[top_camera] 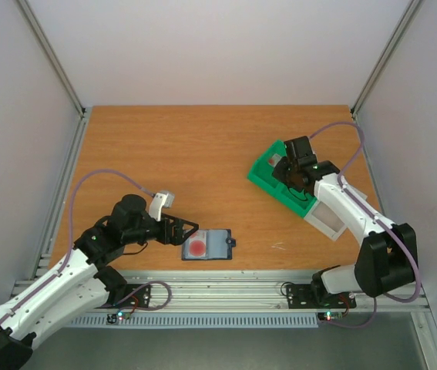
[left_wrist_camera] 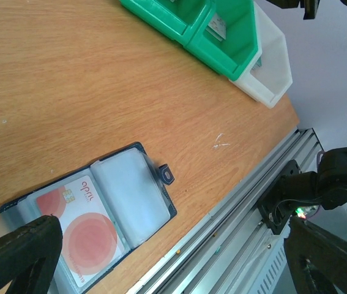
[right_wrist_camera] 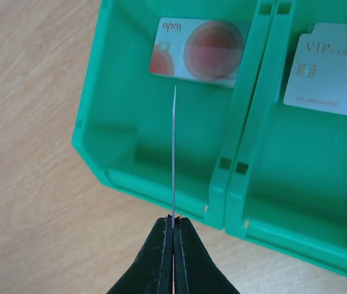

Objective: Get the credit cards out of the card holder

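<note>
The slate-blue card holder (top_camera: 218,245) lies open near the table's front edge. A whitish card with a red blotch (top_camera: 196,247) sits in its left panel. The left wrist view shows the holder (left_wrist_camera: 133,196), that card (left_wrist_camera: 87,236) and the dark closure tab (left_wrist_camera: 166,175). My left gripper (top_camera: 185,230) is open and empty at the holder's left edge, with one finger (left_wrist_camera: 20,248) by the card. My right gripper (right_wrist_camera: 173,219) is shut on a thin card (right_wrist_camera: 174,153) seen edge-on, held above a compartment of the green tray (right_wrist_camera: 130,177). In the top view it (top_camera: 291,174) hovers over that tray.
The green tray (top_camera: 264,174) stands at the right with a white bin (top_camera: 327,220) beside it. One red-blotch card (right_wrist_camera: 199,50) lies in its left compartment and pale VIP cards (right_wrist_camera: 329,72) in the adjoining one. A metal rail (left_wrist_camera: 246,214) runs along the front edge.
</note>
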